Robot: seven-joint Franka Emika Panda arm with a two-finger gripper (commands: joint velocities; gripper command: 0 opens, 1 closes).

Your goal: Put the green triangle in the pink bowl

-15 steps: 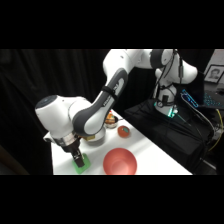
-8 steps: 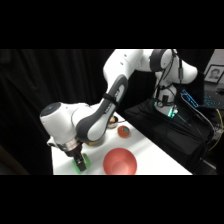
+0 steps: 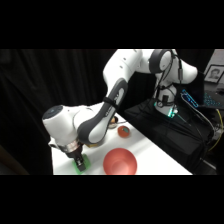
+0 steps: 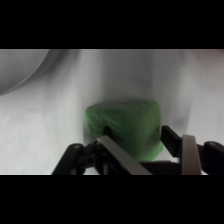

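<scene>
Closest to you in the side view, your gripper point(image 3: 78, 159) is down low at the near left corner of the white table point(image 3: 150, 152), right on top of the green triangle point(image 3: 81, 163). The block sits flat on the table surface, only partly showing from under the black fingers.

From the wrist view the green triangle point(image 4: 125, 127) fills the middle of the shot (looks more like a squarish lump with rounded corners from here), and the gripper point(image 4: 147, 152) has one finger on each side of it, spread about as wide as the block. Whether the fingers point(image 4: 189, 154) are really pressing on it or just sitting alongside, you can't tell from this.

Just to the right of the gripper in the side view is the pink bowl point(image 3: 120, 162), near the block but not touching it, sitting upright on the table's front edge.

Further back you've got a small round red-and-green item point(image 3: 123, 131) on the table, well apart from the bowl. Behind that the arm rises to its base at upper right, where a green light point(image 3: 171, 113) glows.
</scene>
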